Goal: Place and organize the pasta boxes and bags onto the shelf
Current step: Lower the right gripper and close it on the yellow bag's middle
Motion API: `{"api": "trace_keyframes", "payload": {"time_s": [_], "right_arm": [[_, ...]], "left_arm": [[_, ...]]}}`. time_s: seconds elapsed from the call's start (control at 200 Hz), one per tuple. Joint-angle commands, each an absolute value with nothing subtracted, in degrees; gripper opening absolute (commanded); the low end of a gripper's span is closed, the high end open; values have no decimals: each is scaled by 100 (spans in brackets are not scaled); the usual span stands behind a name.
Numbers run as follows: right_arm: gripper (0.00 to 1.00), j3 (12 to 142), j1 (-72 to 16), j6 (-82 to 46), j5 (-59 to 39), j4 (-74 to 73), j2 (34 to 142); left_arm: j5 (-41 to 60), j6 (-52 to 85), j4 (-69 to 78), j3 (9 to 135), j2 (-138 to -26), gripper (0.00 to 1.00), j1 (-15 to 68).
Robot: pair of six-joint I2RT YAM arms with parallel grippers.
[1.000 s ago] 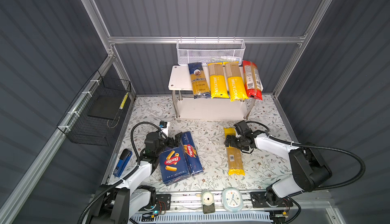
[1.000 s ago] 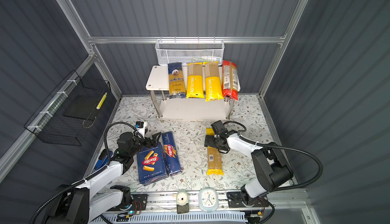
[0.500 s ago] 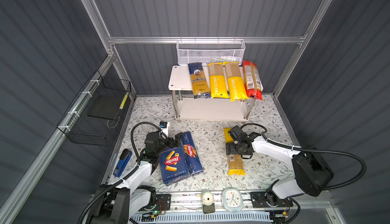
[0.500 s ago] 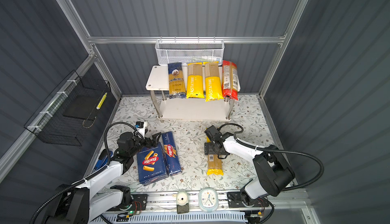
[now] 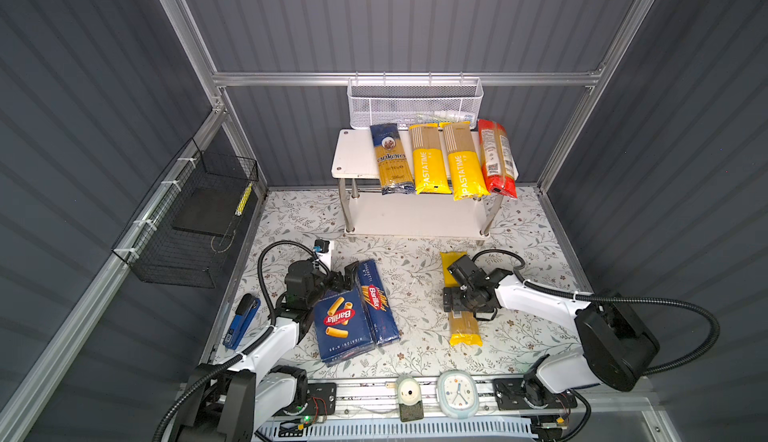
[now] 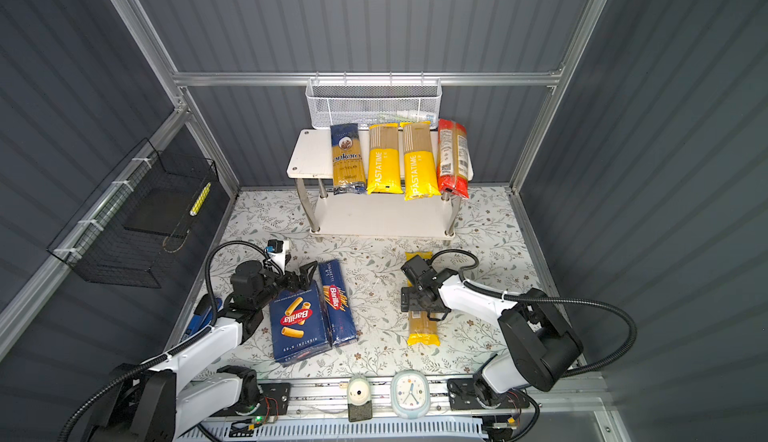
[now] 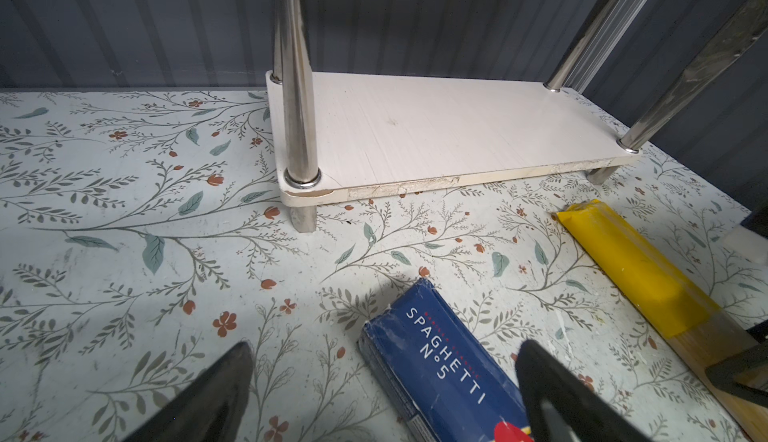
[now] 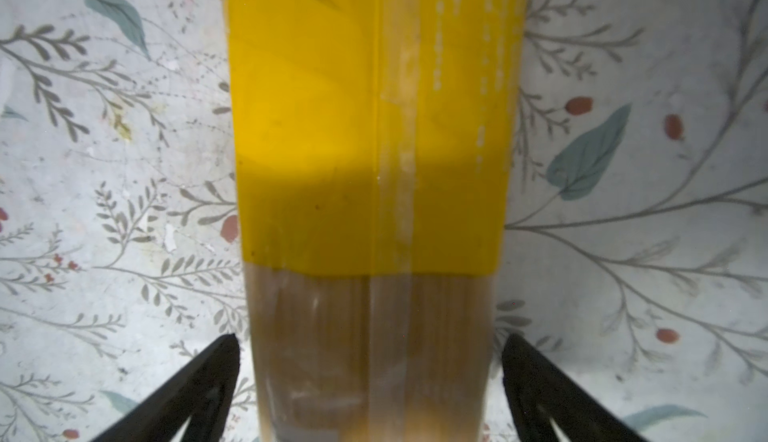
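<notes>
Four bags lie side by side on top of the white shelf [image 5: 355, 161]: a blue Ankara bag [image 5: 390, 161], two yellow PASTATIME bags [image 5: 428, 161] and a red-clear bag [image 5: 496, 157]. A yellow-clear bag [image 5: 464, 329] lies on the floor. My right gripper [image 5: 461, 299] hangs low over its middle, open. In the right wrist view its fingers [image 8: 220, 369] stand either side of that bag [image 8: 370, 128]. The wide pasta box [image 5: 343, 323] and the narrow one [image 5: 378, 300] lie together on the left. My left gripper [image 5: 347, 278] is open at their far ends, around the narrow box's [image 7: 440, 369] corner.
A white mesh basket [image 5: 415, 103] hangs behind the shelf and a black wire basket [image 5: 195, 219] on the left wall. A blue stapler [image 5: 241, 321] lies by the left edge. A clock [image 5: 457, 392] and a small white device [image 5: 409, 392] sit on the front rail. The shelf's lower board [image 5: 415, 215] is bare.
My right gripper has slid along the yellow-clear bag from its far end toward its middle, still open. The left arm and the boxes have not moved.
</notes>
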State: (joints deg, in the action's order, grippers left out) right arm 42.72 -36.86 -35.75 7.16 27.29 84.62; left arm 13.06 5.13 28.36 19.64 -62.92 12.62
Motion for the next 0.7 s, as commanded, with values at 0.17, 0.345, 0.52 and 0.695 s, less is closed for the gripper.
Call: {"api": "trace_keyframes", "payload": {"time_s": [0.17,0.345,0.52,0.695], "right_arm": [[99,4097,-3709,-3692,829,2699,8587],[99,3991,-3710,-3689,738,2524,8590],[96,3983,-3709,-3663,699,2490,8666],[89,3937,-3710,-3643,612,2378,8626]], "left_arm": [[1301,541,2849,2054,-6323,100,1266],[1307,536,2850,2057,-6320,100,1268],[1305,536,2859,2049,-6322,100,1265],[1301,536,2851,2053,-6319,100,1261]]}}
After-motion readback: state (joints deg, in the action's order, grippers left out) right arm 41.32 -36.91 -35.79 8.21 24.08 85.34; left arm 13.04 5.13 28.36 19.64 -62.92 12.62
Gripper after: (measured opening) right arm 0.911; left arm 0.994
